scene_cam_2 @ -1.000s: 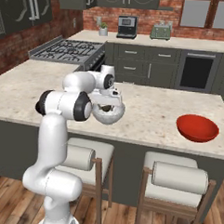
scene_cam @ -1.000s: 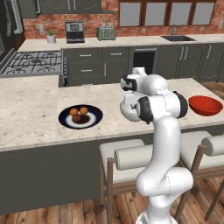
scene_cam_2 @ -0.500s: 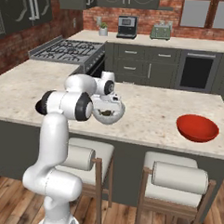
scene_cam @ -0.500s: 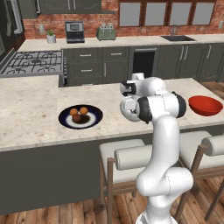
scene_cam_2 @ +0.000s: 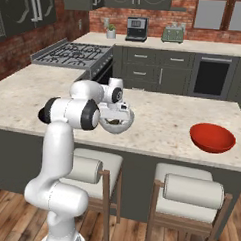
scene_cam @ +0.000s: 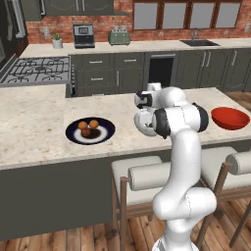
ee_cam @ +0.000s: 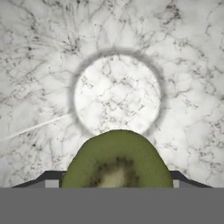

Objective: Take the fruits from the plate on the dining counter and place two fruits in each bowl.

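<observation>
— Looking down the hand camera, what sits between the jaws?

— A green fruit (ee_cam: 117, 161) with a pale centre, at six o'clock in that view. The dark finger tips (ee_cam: 46, 178) press against it from either side, so the gripper (ee_cam: 114, 181) is closed on it, jaws only as far apart as the fruit is wide.

— And beneath it?

— The inside of the grey-white bowl (ee_cam: 52, 65): mottled walls all round and a bright round floor at twelve o'clock from the fruit. Whether the fruit touches the bowl, I cannot tell.

— Where is that bowl on the dining counter (scene_cam: 34, 132)?

— In the right base view the grey-white bowl (scene_cam_2: 117, 125) stands near the front edge, just below the arm's wrist. The red bowl (scene_cam_2: 212, 137) lies well apart, at three o'clock from it. In the left base view the red bowl (scene_cam: 230, 117) again sits at three o'clock from the arm.

— The rest of the fruit?

— On the plate (scene_cam: 105, 132), at nine o'clock from the arm in the left base view: two orange fruits (scene_cam: 93, 124) and a red-brown fruit (scene_cam: 86, 132), clustered together and touching.
</observation>
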Robot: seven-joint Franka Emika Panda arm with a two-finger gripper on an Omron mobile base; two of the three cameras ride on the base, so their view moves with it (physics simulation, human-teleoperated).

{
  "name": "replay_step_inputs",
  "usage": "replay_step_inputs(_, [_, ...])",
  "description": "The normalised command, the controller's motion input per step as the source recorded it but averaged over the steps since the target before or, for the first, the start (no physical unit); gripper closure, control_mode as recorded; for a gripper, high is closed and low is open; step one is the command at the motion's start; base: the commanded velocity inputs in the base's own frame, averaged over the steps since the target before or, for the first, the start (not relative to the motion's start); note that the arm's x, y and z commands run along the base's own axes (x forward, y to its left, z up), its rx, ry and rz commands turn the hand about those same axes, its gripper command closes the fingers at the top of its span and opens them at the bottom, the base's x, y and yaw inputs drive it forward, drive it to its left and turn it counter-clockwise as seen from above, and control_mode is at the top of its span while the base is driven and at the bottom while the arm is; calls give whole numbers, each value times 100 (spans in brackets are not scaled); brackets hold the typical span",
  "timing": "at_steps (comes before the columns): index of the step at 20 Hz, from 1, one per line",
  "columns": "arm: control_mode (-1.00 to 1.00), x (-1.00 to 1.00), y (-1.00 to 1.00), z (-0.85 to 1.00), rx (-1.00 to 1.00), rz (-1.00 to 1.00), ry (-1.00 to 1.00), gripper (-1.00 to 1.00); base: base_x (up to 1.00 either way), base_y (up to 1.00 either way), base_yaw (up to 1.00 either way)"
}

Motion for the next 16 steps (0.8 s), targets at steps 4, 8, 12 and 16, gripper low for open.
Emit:
replay_step_inputs(4, [-100,0,0,3,0,0,-2,-100,0,0,0])
replay_step_inputs(8, [-100,0,0,38,0,0,-5,-100,0,0,0])
replay_step_inputs(12, [-100,-2,0,78,0,0,-8,-100,0,0,0])
replay_step_inputs(16, [-100,-37,17,84,0,-2,-19,-100,0,0,0])
